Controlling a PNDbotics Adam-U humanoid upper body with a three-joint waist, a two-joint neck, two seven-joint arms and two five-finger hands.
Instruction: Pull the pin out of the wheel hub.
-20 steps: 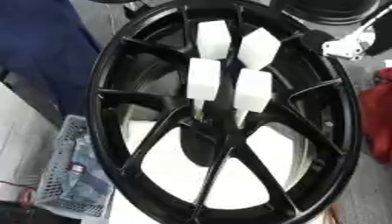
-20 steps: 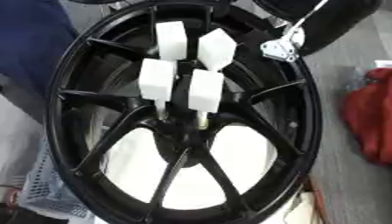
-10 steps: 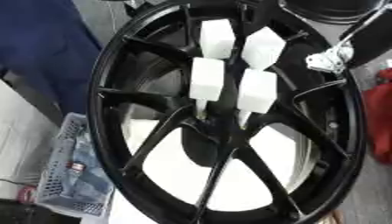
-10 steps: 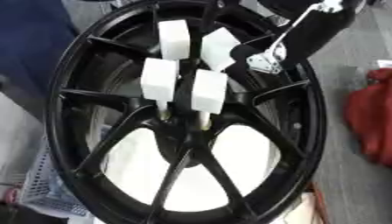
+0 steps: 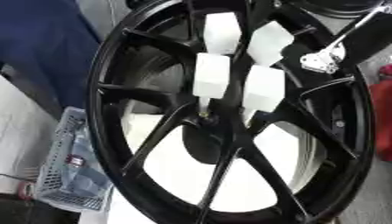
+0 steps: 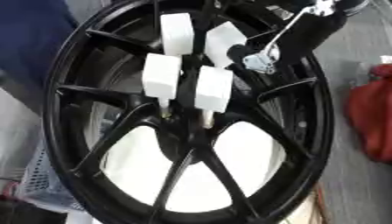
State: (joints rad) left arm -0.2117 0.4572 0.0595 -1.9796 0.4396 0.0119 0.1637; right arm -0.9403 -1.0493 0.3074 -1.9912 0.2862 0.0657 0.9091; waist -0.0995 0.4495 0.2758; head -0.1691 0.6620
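A large black wheel hub (image 5: 229, 144) filled most of the view, its spokes fanning out from a dark centre over a white surface (image 5: 253, 175) beneath. At the near left, just beside the rim, stood a grey perforated basket (image 5: 73, 175). Four white block-shaped pin heads rose above the hub's centre: the two nearer ones, a left pin (image 5: 211, 75) and a right pin (image 5: 264, 87), showed thin shafts running down into the hub, still seated; the two farther blocks (image 5: 222, 27) (image 5: 269, 41) sat just beyond them. Blue cloth (image 5: 46, 52) lay at the far left and a red object (image 6: 371, 118) at the right edge. From the far right corner the right hand (image 6: 264, 59) reached in, a black arm ending in a silver part; whether its fingers were clenched or released could not be told. Compared with half a second before, it had come further left and nearer, from beside the rim to just next to the far right block in the right eye view; whether it touched the block could not be told. The pins stood as they had. The left hand was out of sight.
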